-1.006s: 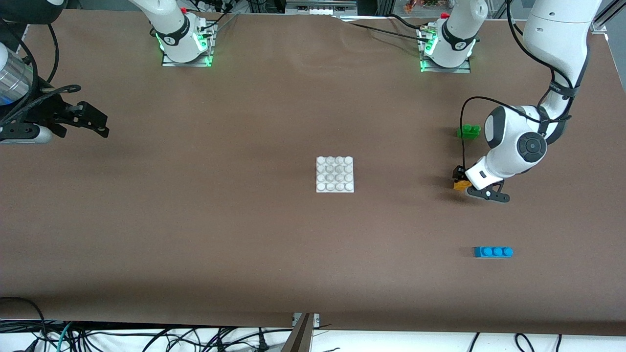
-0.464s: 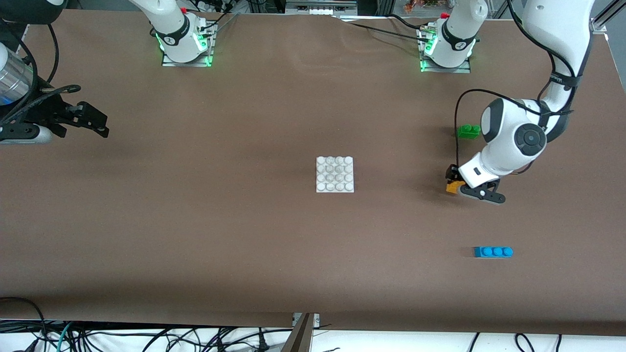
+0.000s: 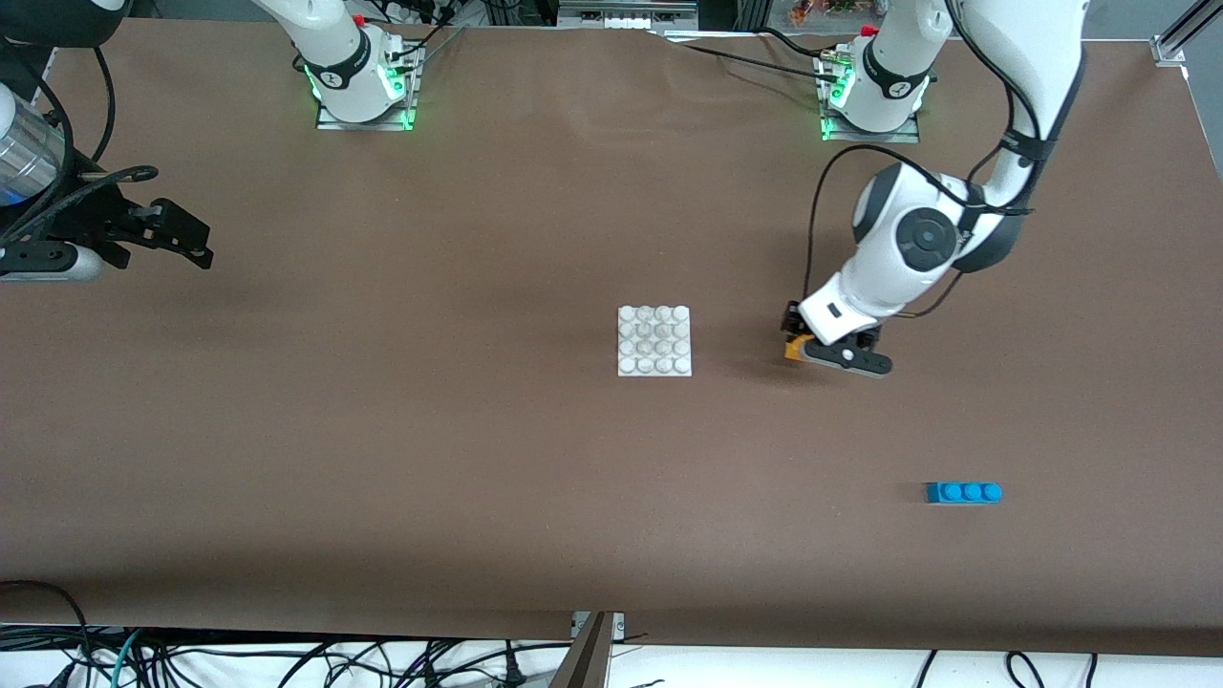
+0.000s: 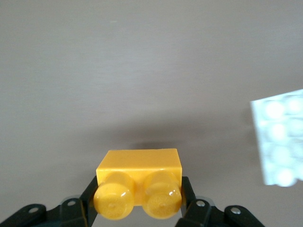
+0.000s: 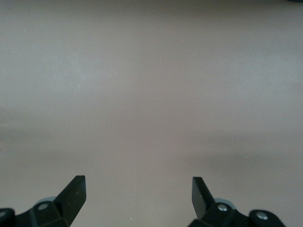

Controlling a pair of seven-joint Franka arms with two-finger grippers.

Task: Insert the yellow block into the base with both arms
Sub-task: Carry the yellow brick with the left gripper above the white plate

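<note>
Landmark: the base [image 3: 654, 340], flat square white plastic plate with a grid of round studs, flat on the brown matte table [image 3: 382, 459]. Nearer the front camera than the base, toward the left arm's end: a blue three-stud brick [image 3: 963, 492]. Beside the base, toward the left arm's end, the left gripper [image 3: 801, 344] is clamped on the yellow block [image 4: 138, 187], glossy, two round studs, held over bare table. Well apart from the base, at the right arm's end, the right gripper [image 5: 138, 193] waits with fingers spread wide, holding nothing.
</note>
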